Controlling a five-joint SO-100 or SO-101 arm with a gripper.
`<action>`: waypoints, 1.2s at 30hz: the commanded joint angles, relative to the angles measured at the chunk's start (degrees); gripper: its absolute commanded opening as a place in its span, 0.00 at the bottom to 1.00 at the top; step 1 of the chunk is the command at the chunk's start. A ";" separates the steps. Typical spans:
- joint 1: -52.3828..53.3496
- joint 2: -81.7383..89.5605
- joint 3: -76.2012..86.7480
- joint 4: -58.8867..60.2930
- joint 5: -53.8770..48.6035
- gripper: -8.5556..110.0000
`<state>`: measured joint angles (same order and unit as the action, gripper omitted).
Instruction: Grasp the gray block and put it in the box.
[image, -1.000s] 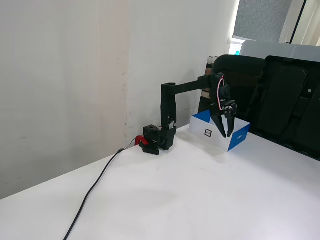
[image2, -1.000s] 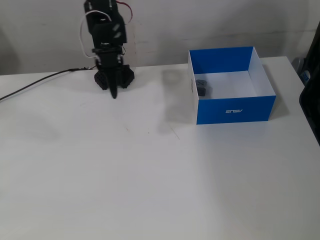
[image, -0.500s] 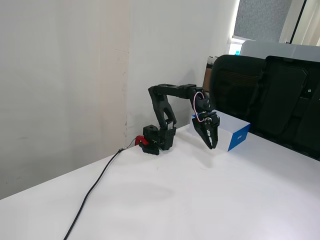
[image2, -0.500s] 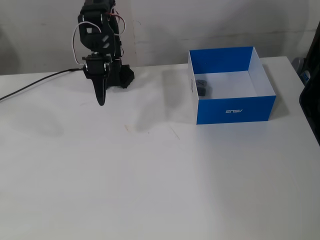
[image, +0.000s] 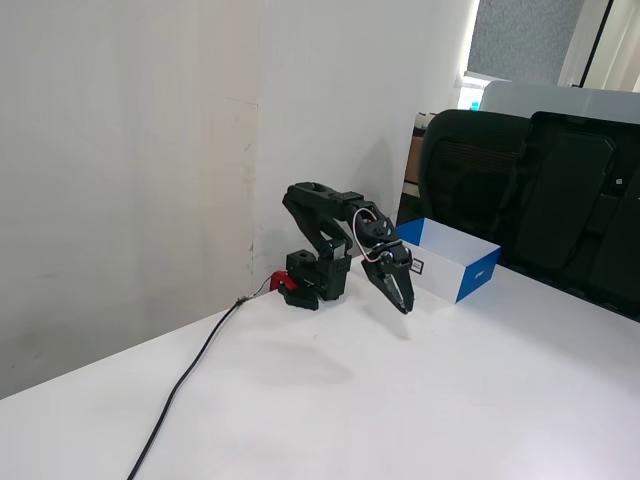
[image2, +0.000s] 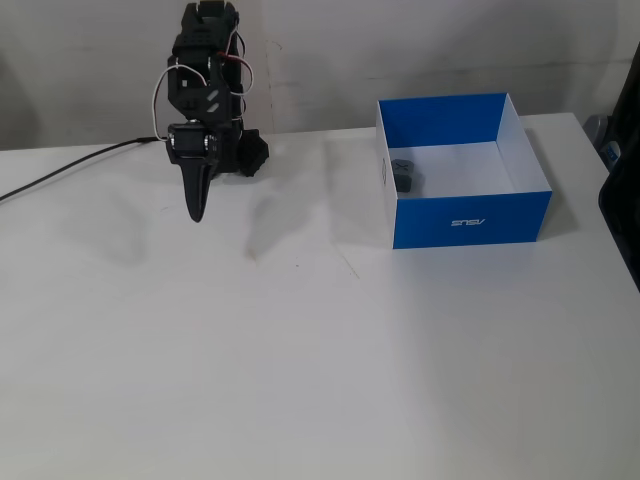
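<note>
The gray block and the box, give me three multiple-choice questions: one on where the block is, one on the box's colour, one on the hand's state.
1. Where is the gray block?
A. in the hand
B. inside the box, near its left wall
C. on the bare table

2. What colour is the box outside?
A. blue
B. red
C. green

3. How is the hand?
A. clamped on the block
B. shut, empty
C. wide open

Answers: 1 B, it lies on the white floor inside. 2 A, blue walls in both fixed views. 3 B, fingers together, nothing held.
</note>
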<state>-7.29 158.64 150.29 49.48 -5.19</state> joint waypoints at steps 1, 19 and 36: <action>0.26 7.29 2.55 -2.37 -0.97 0.07; 0.09 35.77 18.28 3.96 -2.55 0.08; 0.70 35.86 23.82 10.81 -1.67 0.08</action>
<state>-6.77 193.97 173.41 60.03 -7.21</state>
